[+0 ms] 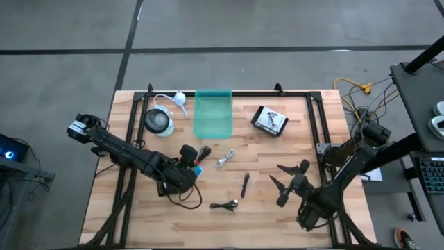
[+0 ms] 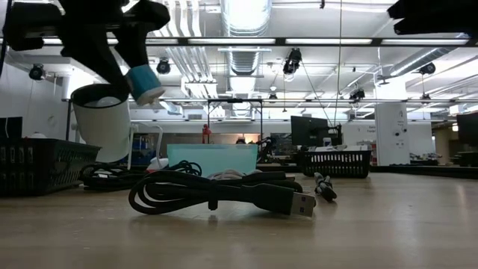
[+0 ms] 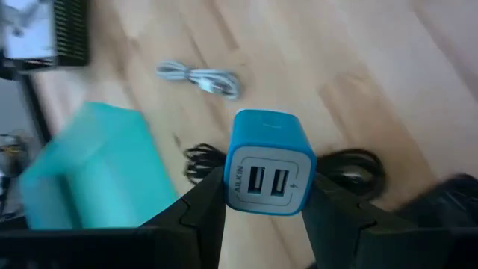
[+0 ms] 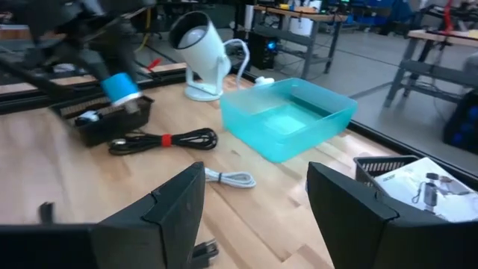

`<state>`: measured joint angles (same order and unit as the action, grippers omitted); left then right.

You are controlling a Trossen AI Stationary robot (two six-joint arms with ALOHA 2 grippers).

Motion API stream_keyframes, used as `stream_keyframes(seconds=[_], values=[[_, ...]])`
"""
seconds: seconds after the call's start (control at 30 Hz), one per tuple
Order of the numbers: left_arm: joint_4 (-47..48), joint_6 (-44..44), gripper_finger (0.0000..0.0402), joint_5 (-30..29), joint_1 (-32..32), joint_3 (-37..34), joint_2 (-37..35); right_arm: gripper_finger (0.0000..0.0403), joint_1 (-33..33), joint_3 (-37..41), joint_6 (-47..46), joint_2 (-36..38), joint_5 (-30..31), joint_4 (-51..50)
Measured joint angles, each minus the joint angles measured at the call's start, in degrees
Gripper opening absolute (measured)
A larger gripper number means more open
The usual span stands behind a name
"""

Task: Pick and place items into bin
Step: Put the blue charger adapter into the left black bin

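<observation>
1 charger (image 3: 269, 161) being gripped in left gripper (image 1: 195, 167), lifted above table (image 1: 277, 201) at centre. Carrying toward bin (image 1: 212, 114) at 12 o'clock, then releasing. Idling at 4 o'clock, right gripper (image 1: 290, 179) gaping, empty.

My left gripper (image 1: 195, 167) holds a blue charger (image 3: 269, 162) above the table. Between it and the teal bin (image 1: 212, 114) lie a black cable with a red tie (image 1: 204, 153) and a grey cable (image 1: 225, 159); both lie flat. A white lamp (image 1: 160, 119) stands just beside the bin. The bin's top is open.
</observation>
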<state>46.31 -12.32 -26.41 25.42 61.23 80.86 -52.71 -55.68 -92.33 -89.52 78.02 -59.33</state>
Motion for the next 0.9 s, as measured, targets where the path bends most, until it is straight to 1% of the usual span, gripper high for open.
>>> stream_keyframes(seconds=[0.13, 0.2, 0.37, 0.6, 0.7, 0.8, 0.9], values=[[0.39, 0.02, 0.0132, 5.56, -0.21, -0.02, -0.23, 0.0219, 2.27, 0.0, 0.0, 0.0, 0.0, 0.0], [0.42, -0.02, 0.0132, 7.1, -0.23, -0.02, -0.43, 0.0219, 3.14, 0.0, 0.0, 0.0, 0.0, 0.04], [2.54, 0.5, 0.0132, 7.49, -0.25, -0.09, -0.44, 0.0219, 3.81, 0.0, 0.0, 0.0, -0.23, 0.08], [4.83, 4.21, 0.0132, 7.95, -0.3, -0.17, -0.44, 0.0219, 3.76, 0.0, -0.02, 0.0, -0.66, 0.09], [6.97, 4.66, 0.0132, 7.97, -0.41, -0.17, -0.44, 0.0219, 3.76, 0.0, 0.08, 0.0, -1.99, 0.04], [8.03, 6.88, 0.0132, 8.15, -0.84, -0.2, -0.44, 0.0219, 3.76, 0.0, 0.94, 0.0, -3.37, 0.04], [9.59, 8.06, 0.0132, 8.6, -1.25, -0.51, -0.44, 0.0219, 3.76, 0.0, 0.87, -0.02, -3.5, 0.1]])
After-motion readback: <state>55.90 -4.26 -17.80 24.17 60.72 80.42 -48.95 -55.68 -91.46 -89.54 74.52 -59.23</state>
